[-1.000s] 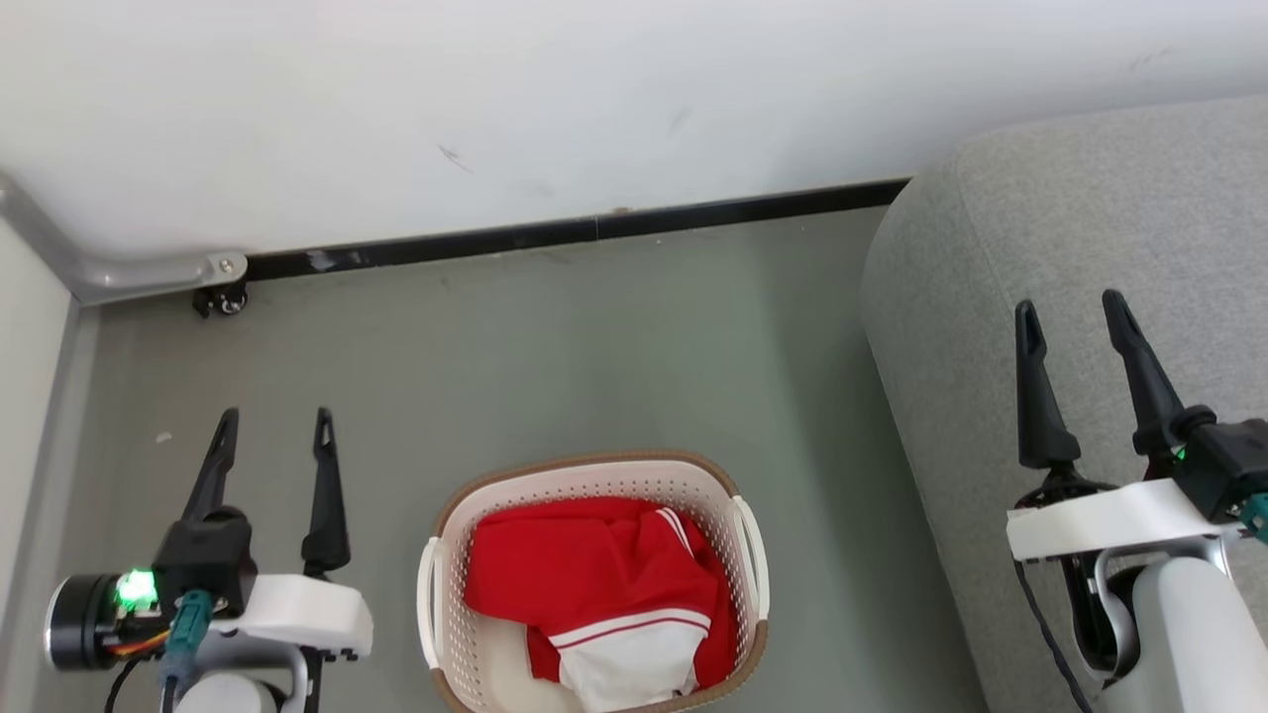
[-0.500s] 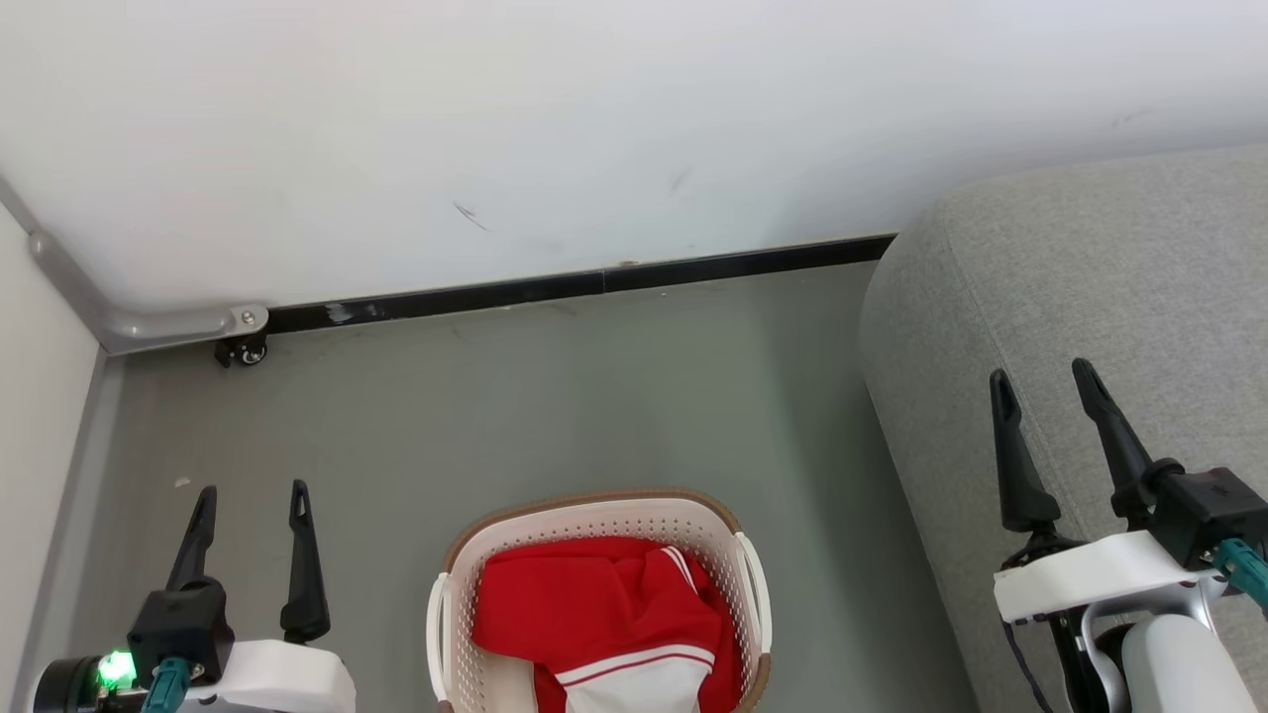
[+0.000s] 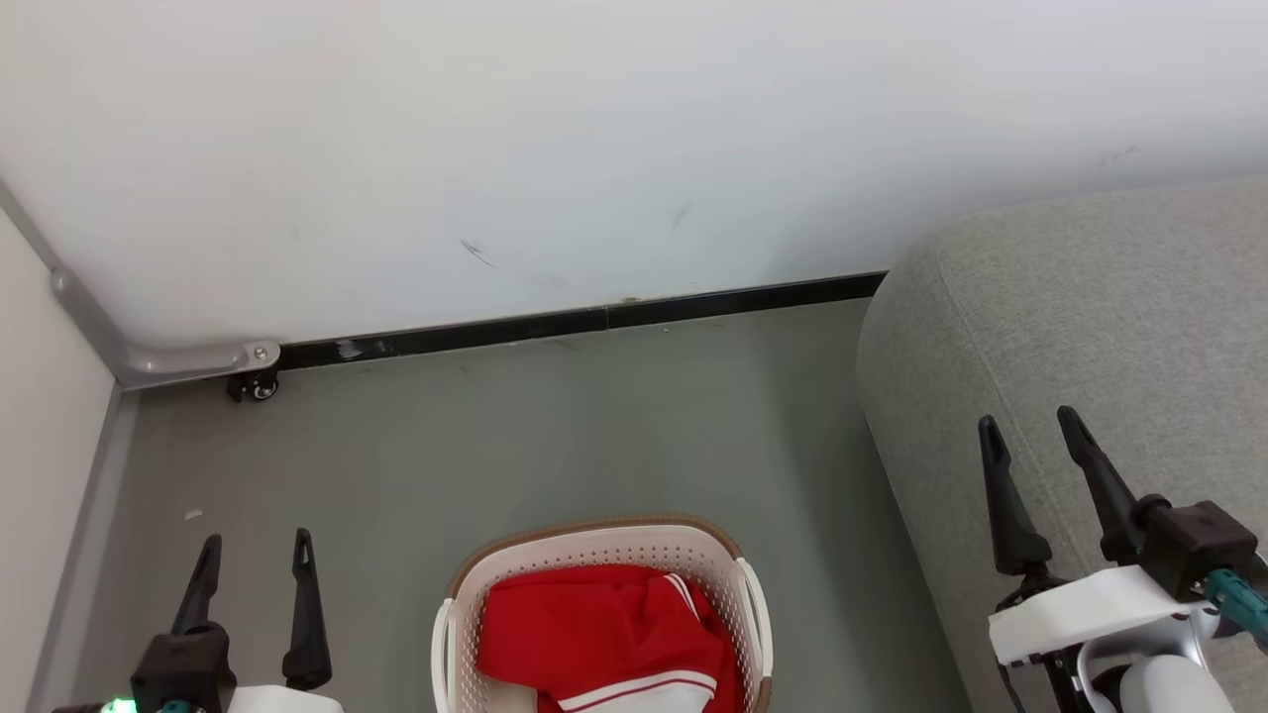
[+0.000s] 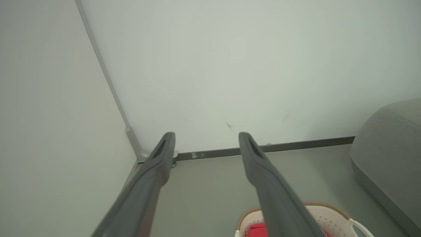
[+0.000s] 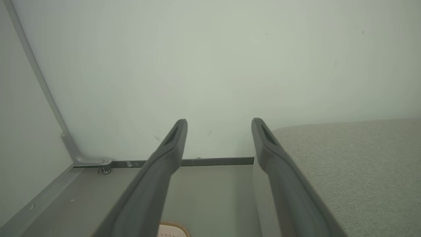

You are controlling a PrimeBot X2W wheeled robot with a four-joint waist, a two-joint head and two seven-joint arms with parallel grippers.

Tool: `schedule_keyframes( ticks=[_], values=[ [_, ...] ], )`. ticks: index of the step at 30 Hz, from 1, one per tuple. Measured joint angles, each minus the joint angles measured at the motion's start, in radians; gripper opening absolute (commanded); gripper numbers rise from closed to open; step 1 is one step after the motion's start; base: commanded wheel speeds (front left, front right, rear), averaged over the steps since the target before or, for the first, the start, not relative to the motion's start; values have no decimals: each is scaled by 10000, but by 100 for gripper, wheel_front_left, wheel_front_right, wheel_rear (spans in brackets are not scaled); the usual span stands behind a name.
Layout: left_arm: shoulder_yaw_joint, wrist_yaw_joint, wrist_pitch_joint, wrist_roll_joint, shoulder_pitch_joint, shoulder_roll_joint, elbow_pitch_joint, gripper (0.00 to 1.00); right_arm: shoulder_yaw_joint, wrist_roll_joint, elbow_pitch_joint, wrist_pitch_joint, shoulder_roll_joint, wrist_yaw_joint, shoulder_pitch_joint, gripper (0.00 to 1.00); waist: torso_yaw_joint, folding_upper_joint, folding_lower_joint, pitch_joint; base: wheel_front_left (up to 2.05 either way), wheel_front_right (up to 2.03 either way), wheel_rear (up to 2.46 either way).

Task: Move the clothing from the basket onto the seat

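Half of left gripper [image 3: 257, 540] cut off at lower left, fingers spread apart, empty, over grey floor [image 3: 555, 426]. Right of it, basket [image 3: 594, 525] on floor, well short of wall edge; only far curved end showing, near part cut by bottom edge, long axis hard to judge. Inside, clothing [image 3: 594, 624]: bunched red with white stripe trim, lower part out of frame, shape unclear. At right, seat [image 3: 1090, 317], rounded corner toward wall, running off right edge. Right gripper [image 3: 1027, 421] above seat's left side, fingers apart, empty.
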Motion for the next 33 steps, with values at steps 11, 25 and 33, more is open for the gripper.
schedule_keyframes(
  ticks=[11,25,33],
  values=[
    [-222,-54,169,4,230,8,-328,100,215,169,-21,602,13,0,539,100,-56,0,0,-209,0,0,0],
    [-263,-54,326,6,422,13,-650,100,284,169,-437,880,13,0,597,100,-25,0,0,-250,0,0,0],
    [-272,-54,366,6,439,67,-780,100,293,247,-650,970,13,0,764,100,-56,0,0,-156,0,0,0]
  ],
)
